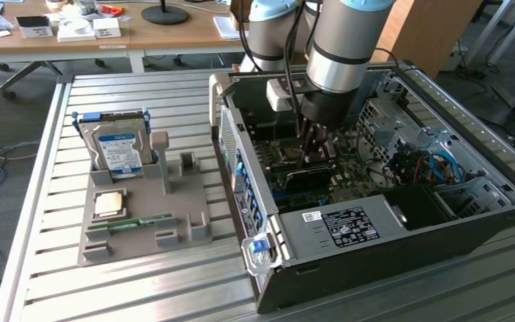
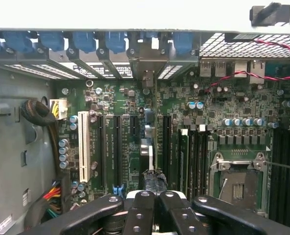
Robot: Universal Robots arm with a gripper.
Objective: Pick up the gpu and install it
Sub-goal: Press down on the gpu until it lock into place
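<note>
Now gpu (image 2: 151, 142) edge-on beneath clamped gripper (image 2: 153, 196) (inside computer case (image 1: 472, 228))

Table: a slatted metal bench (image 1: 150, 87), ribs running across its whole top.
On it, exterior view's left: a grey moulded holder tray (image 1: 145, 228), sitting flat on the slats.
On it, exterior view's right: the open black computer case (image 1: 401, 261), lying on its side, just beside the tray.
Gap between them: narrow, bare slats showing, tray and case not touching.
</note>
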